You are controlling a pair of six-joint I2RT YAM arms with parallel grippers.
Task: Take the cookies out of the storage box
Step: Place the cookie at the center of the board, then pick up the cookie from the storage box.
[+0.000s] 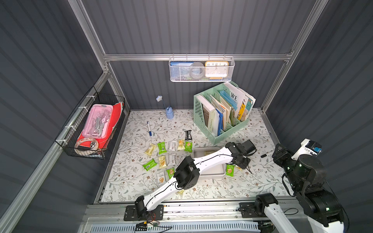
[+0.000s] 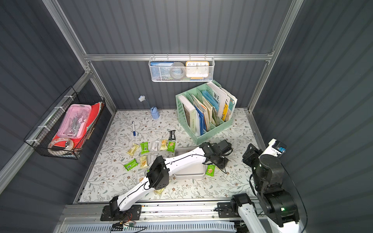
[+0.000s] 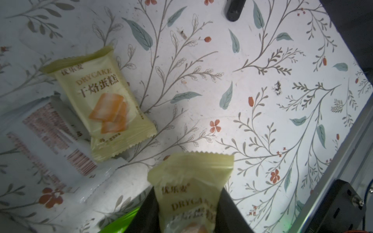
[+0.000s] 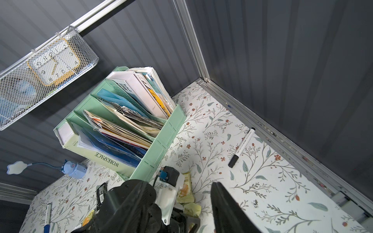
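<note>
My left arm reaches across the white storage box (image 1: 212, 175) to its right side. There the left gripper (image 3: 188, 190) is shut on a pale yellow cookie packet (image 3: 191, 171), just above the table. Under it lie another yellow packet (image 3: 101, 100), a white-silver one (image 3: 50, 141) and a green one (image 1: 230, 169). Several more cookies (image 1: 161, 148) are spread on the table left of the box. The arm hides much of the box's inside. My right gripper (image 4: 178, 184) hangs open and empty, raised at the table's right.
A mint-green file organizer (image 1: 222, 115) stands behind the box. A black-capped marker (image 1: 263, 155) lies right of the left gripper and a blue-capped marker (image 1: 149, 129) at the back left. A small blue lamp (image 1: 169, 113) stands by the back wall. Wire baskets hang on the walls.
</note>
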